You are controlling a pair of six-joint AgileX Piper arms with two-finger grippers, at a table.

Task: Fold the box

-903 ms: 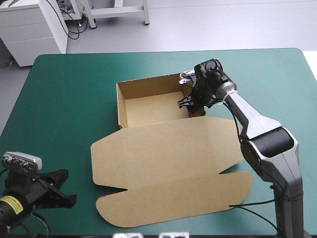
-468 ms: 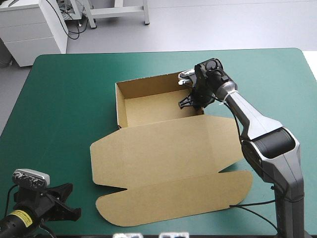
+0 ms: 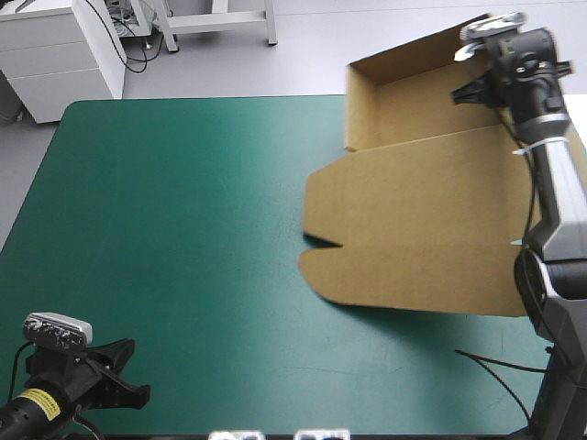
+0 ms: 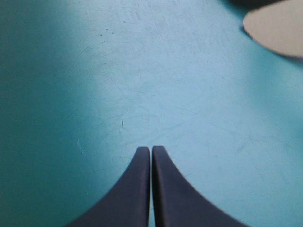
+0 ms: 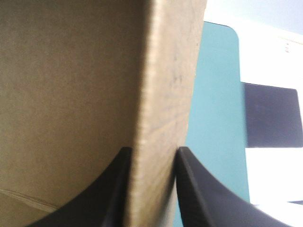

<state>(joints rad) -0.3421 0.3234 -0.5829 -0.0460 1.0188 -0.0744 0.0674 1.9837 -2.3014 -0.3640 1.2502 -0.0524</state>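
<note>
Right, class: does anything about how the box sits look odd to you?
Yes. The box hangs askew over the far right corner of the table, one tray wall pinched by the right gripper. Its lid seems raised off the surface rather than lying flat.

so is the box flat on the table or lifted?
Lifted: right gripper shut on the box wall; lid hangs above the teal-green cover.

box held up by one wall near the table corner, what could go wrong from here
The right gripper pinches the box by one wall only; it could slip, or the wall could bend.
The box hangs at the far right corner of the table; let go, it might land off it.
</note>
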